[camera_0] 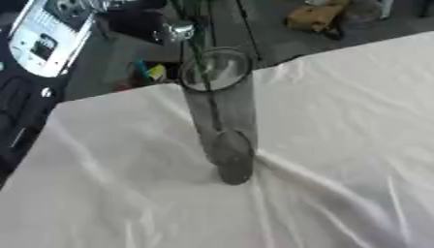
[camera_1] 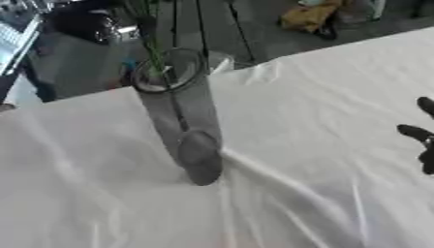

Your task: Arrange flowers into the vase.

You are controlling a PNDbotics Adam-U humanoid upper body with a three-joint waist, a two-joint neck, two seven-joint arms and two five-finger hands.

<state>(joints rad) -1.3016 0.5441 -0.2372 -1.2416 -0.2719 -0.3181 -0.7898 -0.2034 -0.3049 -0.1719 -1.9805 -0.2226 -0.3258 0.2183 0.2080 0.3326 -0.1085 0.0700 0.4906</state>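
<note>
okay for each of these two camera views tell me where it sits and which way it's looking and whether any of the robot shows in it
Left eye view: head camera, left eye, looking down at the clear vase on the white tablecloth; the robot's left gripper shows near the top.
Right eye view: head camera, right eye, same downward look; dark fingers of the right hand show at the right edge.
Shared: both show the upright vase with green stems rising out of its mouth, the cloth, and the dark floor beyond the table.
</note>
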